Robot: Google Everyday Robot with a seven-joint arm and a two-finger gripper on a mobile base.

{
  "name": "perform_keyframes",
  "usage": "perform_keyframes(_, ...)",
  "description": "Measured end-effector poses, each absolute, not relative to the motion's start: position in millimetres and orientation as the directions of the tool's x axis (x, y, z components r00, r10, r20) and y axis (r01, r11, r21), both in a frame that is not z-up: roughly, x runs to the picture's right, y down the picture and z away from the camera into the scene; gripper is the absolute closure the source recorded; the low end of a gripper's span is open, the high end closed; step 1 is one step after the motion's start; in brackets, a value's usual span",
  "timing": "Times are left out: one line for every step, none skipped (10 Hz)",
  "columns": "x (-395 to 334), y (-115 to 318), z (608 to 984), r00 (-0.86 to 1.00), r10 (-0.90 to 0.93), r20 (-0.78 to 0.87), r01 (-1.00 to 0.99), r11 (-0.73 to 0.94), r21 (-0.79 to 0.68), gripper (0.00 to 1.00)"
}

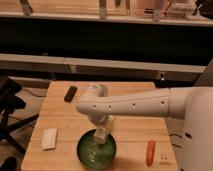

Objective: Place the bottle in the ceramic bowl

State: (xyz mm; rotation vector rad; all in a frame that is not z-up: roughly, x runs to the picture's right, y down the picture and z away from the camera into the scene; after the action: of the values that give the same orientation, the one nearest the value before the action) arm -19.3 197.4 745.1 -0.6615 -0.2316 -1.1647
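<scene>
The ceramic bowl (95, 150) is round and glossy dark green and sits on the wooden table (65, 115) near its front edge. My white arm reaches in from the right, and its gripper (102, 134) hangs over the bowl's far rim. A small pale whitish-beige bottle (106, 125) is at the gripper, tilted, just above the bowl's inside. The gripper's end covers part of the bottle.
A flat white rectangular block (49, 138) lies left of the bowl. A small black object (70, 93) lies at the table's back left. An orange-red elongated object (150, 152) lies at the front right. A dark chair (9, 107) stands left of the table.
</scene>
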Motion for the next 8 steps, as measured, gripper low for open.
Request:
perform_keyframes(-31.0,200.7,739.1,0.384,-0.779,0.496,0.909,0.224,-0.351,1.0)
perform_keyframes(-35.7,203.8,733.6,0.376,-0.784,0.493,0.912,0.219,-0.347,1.0)
perform_keyframes(-37.3,207.2,727.0,0.372,-0.789,0.489,0.913,0.218,-0.344,1.0)
perform_keyframes(-38.9,211.1,720.1,0.373,-0.792,0.484,0.914,0.223,-0.339,1.0)
perform_keyframes(-39.8,215.5,712.4,0.376,-0.797,0.474,0.913,0.23,-0.337,1.0)
perform_keyframes(-40.9,222.4,703.7,0.382,-0.795,0.471,0.911,0.24,-0.335,1.0)
perform_keyframes(-36.8,228.9,696.9,0.393,-0.792,0.467,0.906,0.247,-0.343,0.98)
perform_keyframes(-36.3,236.5,691.5,0.398,-0.788,0.47,0.905,0.251,-0.344,0.9)
